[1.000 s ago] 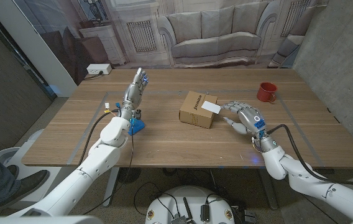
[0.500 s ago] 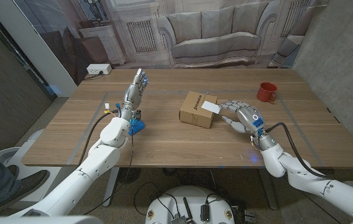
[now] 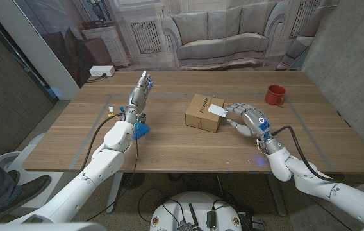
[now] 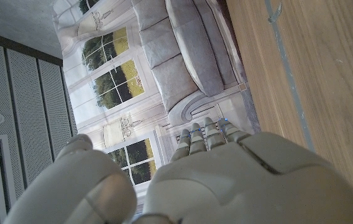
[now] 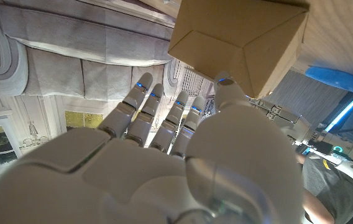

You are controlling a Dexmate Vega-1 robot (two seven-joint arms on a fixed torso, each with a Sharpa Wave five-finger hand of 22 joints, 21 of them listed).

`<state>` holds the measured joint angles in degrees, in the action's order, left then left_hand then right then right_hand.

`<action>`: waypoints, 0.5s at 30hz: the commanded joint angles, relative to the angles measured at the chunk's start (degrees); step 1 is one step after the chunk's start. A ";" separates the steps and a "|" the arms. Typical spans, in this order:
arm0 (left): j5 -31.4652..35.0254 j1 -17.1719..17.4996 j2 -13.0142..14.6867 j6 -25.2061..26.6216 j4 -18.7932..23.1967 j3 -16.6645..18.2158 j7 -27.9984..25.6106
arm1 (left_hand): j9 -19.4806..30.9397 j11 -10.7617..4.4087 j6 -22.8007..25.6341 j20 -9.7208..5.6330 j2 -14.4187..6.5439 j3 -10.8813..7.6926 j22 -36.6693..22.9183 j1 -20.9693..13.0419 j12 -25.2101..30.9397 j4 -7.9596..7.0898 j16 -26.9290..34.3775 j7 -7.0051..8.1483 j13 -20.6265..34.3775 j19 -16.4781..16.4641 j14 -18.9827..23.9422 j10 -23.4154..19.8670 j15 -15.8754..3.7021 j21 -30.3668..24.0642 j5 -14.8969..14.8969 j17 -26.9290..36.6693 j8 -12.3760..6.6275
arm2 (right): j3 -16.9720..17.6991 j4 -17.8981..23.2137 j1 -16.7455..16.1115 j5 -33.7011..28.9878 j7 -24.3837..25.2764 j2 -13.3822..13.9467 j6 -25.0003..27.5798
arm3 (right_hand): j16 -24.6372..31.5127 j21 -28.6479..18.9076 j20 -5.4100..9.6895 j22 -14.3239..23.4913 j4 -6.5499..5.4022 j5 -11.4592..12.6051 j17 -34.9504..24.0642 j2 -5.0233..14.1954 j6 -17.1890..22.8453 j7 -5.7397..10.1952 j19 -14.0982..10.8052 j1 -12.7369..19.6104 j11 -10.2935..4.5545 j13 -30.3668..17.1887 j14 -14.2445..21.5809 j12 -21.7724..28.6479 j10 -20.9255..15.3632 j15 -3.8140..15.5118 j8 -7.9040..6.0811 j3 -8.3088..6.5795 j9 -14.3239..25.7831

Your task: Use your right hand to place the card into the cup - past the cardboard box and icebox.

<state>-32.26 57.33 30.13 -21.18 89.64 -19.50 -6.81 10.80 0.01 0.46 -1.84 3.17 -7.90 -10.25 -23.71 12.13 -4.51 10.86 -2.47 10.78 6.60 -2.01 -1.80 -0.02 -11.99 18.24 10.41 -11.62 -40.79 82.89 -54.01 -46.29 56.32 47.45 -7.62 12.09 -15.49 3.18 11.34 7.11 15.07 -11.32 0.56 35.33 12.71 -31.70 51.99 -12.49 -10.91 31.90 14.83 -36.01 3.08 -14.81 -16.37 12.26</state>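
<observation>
A white card (image 3: 217,110) lies on top of the cardboard box (image 3: 203,112) at the table's middle; the box (image 5: 245,43) fills the space just past my right fingers (image 5: 148,109) in the right wrist view. My right hand (image 3: 247,119) stands just right of the box, fingers apart and curved toward the card's near edge; whether they touch it I cannot tell. The red cup (image 3: 274,95) stands at the far right, beyond this hand. A small blue icebox (image 3: 141,131) sits by my left forearm. My left hand (image 3: 141,90) is raised with straight fingers, holding nothing.
The wooden table (image 3: 169,147) has bare wood in front of the box and between box and cup. A concrete wall (image 3: 355,58) closes the right side. A person's leg and shoe (image 3: 12,186) show at the lower left, off the table.
My right hand has crept a little leftward, closer to the box and the card. The left hand, card, box and cup have not moved.
</observation>
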 commanded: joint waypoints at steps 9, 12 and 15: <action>1.24 1.18 0.78 0.22 1.17 0.35 -1.47 | 0.07 0.08 0.28 0.36 -0.23 0.43 -0.19 -0.42 -0.21 -0.12 -0.01 0.03 0.30 -0.09 -0.36 -0.19 0.13 0.31 0.01 0.17 0.15 | -2.14 -2.84 2.59 0.06 0.24 -1.72 -1.59 | -0.07 -0.35 5.79 0.10 -0.04 0.39 -0.22 0.36 0.35 0.12 -0.63 0.08 0.05 -0.15 0.50 -0.32 0.22 8.47 0.27 0.05 0.11; 1.50 1.52 0.98 0.18 1.58 0.41 -1.65 | 0.07 0.06 0.27 0.37 -0.24 0.46 -0.19 -0.43 -0.20 -0.12 0.01 0.04 0.30 -0.09 -0.32 -0.21 0.04 0.31 0.00 0.17 0.16 | -2.54 -3.31 2.98 -0.07 0.02 -1.91 -1.75 | -0.11 -0.34 5.79 0.10 0.00 0.41 -0.21 0.39 0.33 0.12 -0.64 0.17 0.05 -0.15 0.49 -0.36 0.24 8.53 0.30 0.03 0.11; 1.51 1.79 1.12 0.31 1.89 0.50 -1.78 | 0.07 0.12 0.23 0.37 -0.25 0.51 -0.19 -0.45 -0.22 -0.12 -0.02 0.01 0.30 -0.11 -0.40 -0.16 0.05 0.31 0.00 0.16 0.18 | -2.83 -3.82 3.31 -0.08 0.14 -2.15 -1.91 | -0.13 -0.33 5.79 0.11 0.03 0.43 -0.20 0.45 0.31 0.12 -0.62 0.27 0.05 -0.15 0.49 -0.40 0.26 8.59 0.33 0.01 0.11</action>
<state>-31.24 58.07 30.68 -20.93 90.35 -19.41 -7.91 10.80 0.01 0.46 -1.84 2.95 -7.65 -10.25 -23.94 12.13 -4.76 10.86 -2.47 10.78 6.59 -2.01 -1.80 -0.02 -11.99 18.25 10.41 -11.62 -42.52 80.59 -51.95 -46.34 56.68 46.05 -8.80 12.09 -15.49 2.96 11.34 7.11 15.29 -11.32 0.62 35.33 12.70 -31.89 52.05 -12.49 -10.91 31.90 14.61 -36.01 3.08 -14.61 -16.37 12.26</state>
